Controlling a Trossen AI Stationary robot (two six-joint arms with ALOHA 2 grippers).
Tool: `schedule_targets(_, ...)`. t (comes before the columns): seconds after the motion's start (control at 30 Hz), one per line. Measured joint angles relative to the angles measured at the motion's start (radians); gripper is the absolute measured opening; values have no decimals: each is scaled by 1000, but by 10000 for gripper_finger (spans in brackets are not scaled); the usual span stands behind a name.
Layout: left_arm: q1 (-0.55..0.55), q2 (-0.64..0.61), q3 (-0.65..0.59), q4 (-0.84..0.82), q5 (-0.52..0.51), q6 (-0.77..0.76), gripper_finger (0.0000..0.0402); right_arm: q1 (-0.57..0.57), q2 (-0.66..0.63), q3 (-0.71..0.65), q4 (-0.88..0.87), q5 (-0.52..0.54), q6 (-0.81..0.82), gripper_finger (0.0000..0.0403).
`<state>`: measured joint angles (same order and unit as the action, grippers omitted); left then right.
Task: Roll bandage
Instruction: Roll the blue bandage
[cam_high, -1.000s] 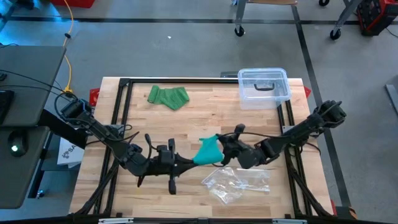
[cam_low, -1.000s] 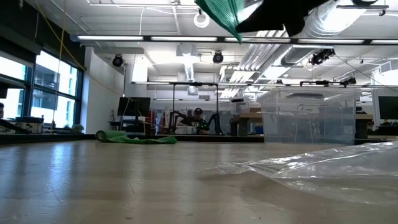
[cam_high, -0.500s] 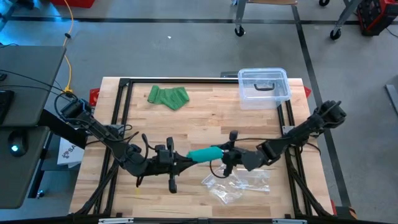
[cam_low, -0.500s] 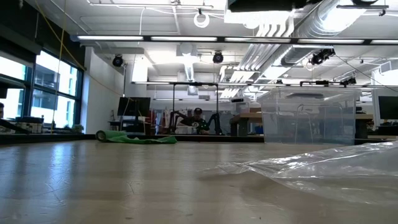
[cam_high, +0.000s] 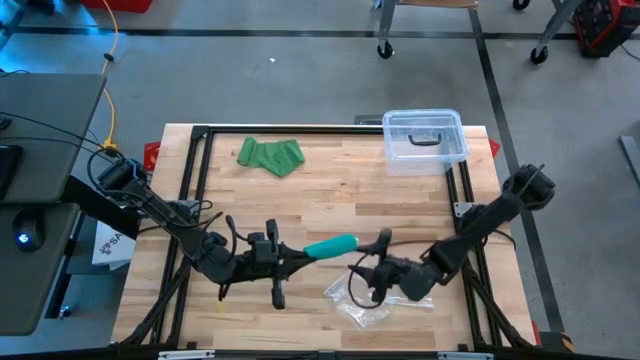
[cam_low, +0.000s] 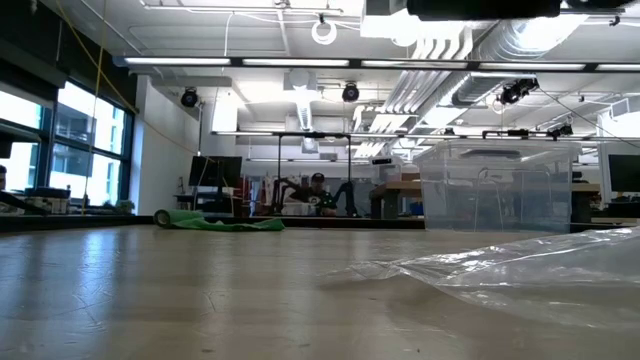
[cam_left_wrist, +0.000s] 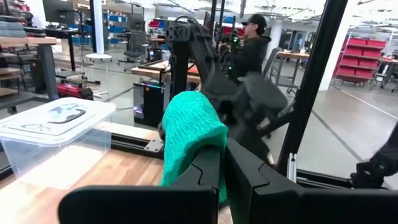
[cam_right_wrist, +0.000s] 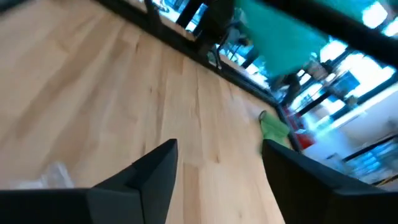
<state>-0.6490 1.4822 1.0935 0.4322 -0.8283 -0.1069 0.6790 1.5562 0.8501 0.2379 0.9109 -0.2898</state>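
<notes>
A teal bandage (cam_high: 331, 245), rolled into a short cylinder, hangs in the air above the table's middle. My left gripper (cam_high: 303, 253) is shut on it, and the left wrist view shows the roll (cam_left_wrist: 191, 134) sticking out past the dark fingers. My right gripper (cam_high: 364, 280) stands open to the right of the roll, apart from it and nearer the table's front edge, with nothing between its fingers (cam_right_wrist: 149, 171). The right wrist view shows the teal roll (cam_right_wrist: 283, 28) farther off. A second, green bandage (cam_high: 270, 155) lies crumpled flat on the wood at the far left. My left gripper pinches the teal roll's left end (cam_left_wrist: 208, 163) between its two fingers. The fingers come in level from the table's left and lie along the roll. The roll points on past the fingertips toward the right, roughly level and lifted clear of the table.
A crumpled clear plastic bag (cam_high: 378, 296) lies on the wood below my right gripper. A clear lidded box (cam_high: 424, 139) stands at the far right corner. A dark frame (cam_high: 200, 131) edges the table. People work at benches in the room beyond.
My right gripper has opened and let go of the teal bandage, then drawn back toward the table's near right, sinking over the plastic bag. The bandage, first a loose flared fan between both grippers, is now a tight roll held by my left gripper alone.
</notes>
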Motion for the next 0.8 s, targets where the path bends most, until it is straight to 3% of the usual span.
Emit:
schedule_targets(0.27,25,0,1,44,-14,11,1,30,210,109,233,210,-818,215)
schedule_targets(0.4,37,0,1,44,-12,4,1,0,286,150,374,278,-1131,212)
schedule_targets(0.6,47,0,1,44,-8,4,1,-26,304,159,546,258,-1388,187)
schedule_targets(0.8,47,0,1,44,7,4,1,-70,303,159,699,206,-1478,175)
